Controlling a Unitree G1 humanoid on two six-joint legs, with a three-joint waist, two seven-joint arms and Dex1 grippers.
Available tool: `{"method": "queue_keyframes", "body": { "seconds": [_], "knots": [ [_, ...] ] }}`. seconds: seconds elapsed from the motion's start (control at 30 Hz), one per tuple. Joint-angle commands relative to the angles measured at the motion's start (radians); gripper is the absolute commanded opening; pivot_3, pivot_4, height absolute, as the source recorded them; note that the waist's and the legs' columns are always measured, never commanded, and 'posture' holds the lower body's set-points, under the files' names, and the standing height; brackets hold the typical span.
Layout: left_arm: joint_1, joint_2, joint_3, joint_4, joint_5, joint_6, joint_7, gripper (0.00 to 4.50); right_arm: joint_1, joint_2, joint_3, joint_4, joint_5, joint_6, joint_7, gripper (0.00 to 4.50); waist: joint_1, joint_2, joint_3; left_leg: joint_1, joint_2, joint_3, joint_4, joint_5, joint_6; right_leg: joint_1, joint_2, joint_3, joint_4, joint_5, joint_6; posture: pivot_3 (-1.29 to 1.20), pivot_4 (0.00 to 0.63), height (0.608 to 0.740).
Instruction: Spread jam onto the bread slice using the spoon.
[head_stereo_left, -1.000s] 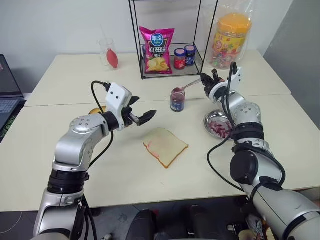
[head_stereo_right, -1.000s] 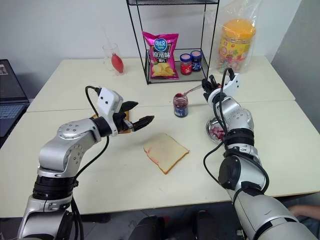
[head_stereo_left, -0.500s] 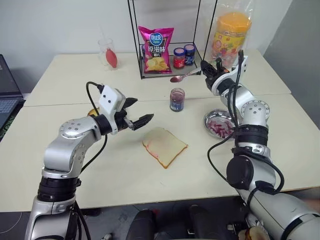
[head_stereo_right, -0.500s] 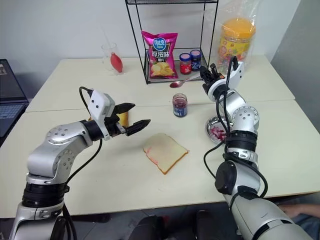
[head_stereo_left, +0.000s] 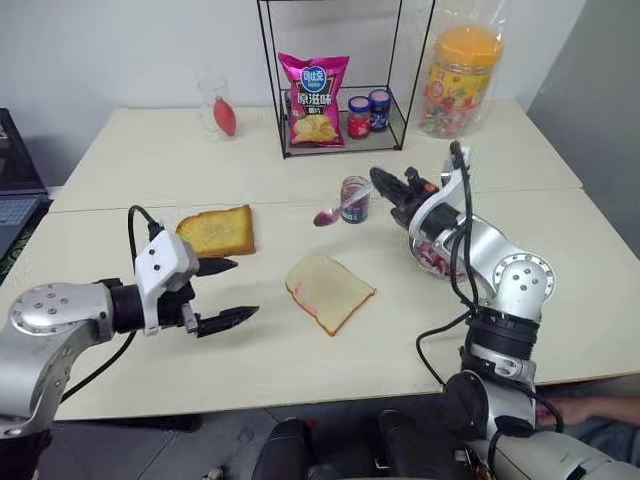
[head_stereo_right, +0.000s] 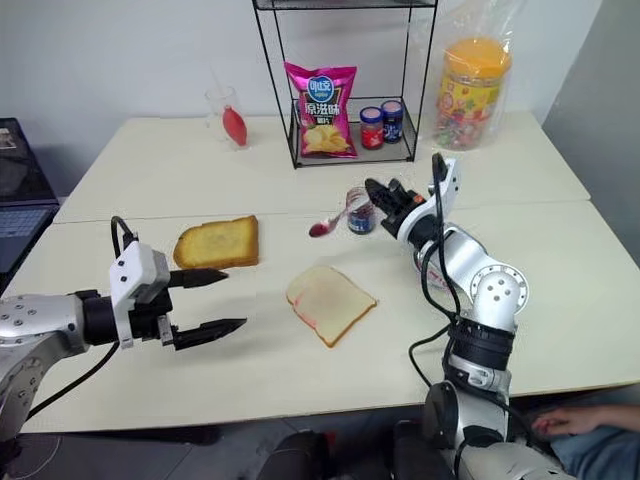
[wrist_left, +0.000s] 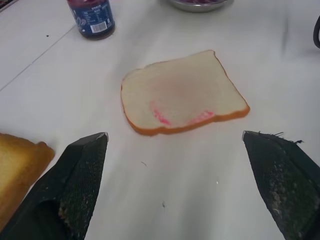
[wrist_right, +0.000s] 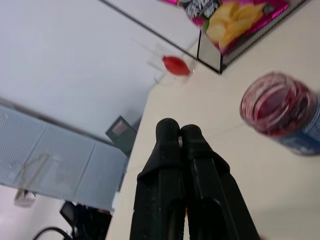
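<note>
The right gripper (head_stereo_left: 385, 187), two black fingers pressed tight together, holds the slim handle of a small shiny silver metal spoon (head_stereo_left: 338, 210). The spoon's bowl carries a dab of glossy red-purple jam (head_stereo_left: 322, 218) and hangs in the air over the table, between the open clear glass jar of dark purple jam (head_stereo_left: 354, 198) and the pale white square bread slice with thin tan crust (head_stereo_left: 329, 291). The bread slice lies flat on the cream table (head_stereo_left: 140, 160), near its front edge, with a faint pink smear already along one side. The loaded bowl is not yet over the bread; it stands beyond the slice's far edge and above it.

The left gripper (head_stereo_left: 218, 293) hovers off the bread slice's left side, its fingers spread wide and holding nothing. A golden-brown toasted slice (head_stereo_left: 216, 230) lies just beyond it, apart from the work.

Judgement: the step in hand is carrying the loaded spoon to the bread. To do it well, the bowl should stay level so the jam does not drip onto the table, come down over the slice's bare middle, then tilt and draw gently across the crumb. Soft bread may slide or tear under pressure; the free left gripper could steady a crust edge.
</note>
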Motion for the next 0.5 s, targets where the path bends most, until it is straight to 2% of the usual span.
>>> {"method": "queue_keyframes", "body": {
  "seconds": [0.03, 0.2, 0.5],
  "knots": [
    [0.053, -0.004, 0.039, -0.085, -0.016, -0.026, 0.001, 4.5, 0.033, 0.001, 0.079, -0.061, -0.011, -0.013, 0.045, 0.02, -0.001, 0.0, 0.0, 0.0, 0.0, 0.0, 0.0, 0.0, 0.0, 0.0, 0.0, 0.0, 0.0, 0.0, 0.0, 0.0, 0.15, 0.74],
    [0.173, -0.017, 0.055, -0.149, 0.006, -0.057, 0.007, 4.5, 0.104, -0.051, 0.243, -0.079, -0.146, -0.074, 0.171, 0.02, -0.002, 0.0, 0.0, 0.0, 0.0, 0.001, -0.001, 0.0, 0.0, 0.0, 0.0, 0.001, -0.001, 0.0, 0.0, 0.0, 0.15, 0.74],
    [0.17, -0.037, 0.015, -0.103, 0.041, -0.128, 0.023, 4.5, 0.145, -0.047, 0.377, -0.035, -0.329, -0.22, 0.279, 0.02, -0.002, 0.0, 0.0, 0.002, 0.001, 0.0, -0.001, 0.0, 0.0, 0.0, 0.001, 0.0, 0.0, -0.001, -0.002, 0.0, 0.15, 0.74]
  ]
}}
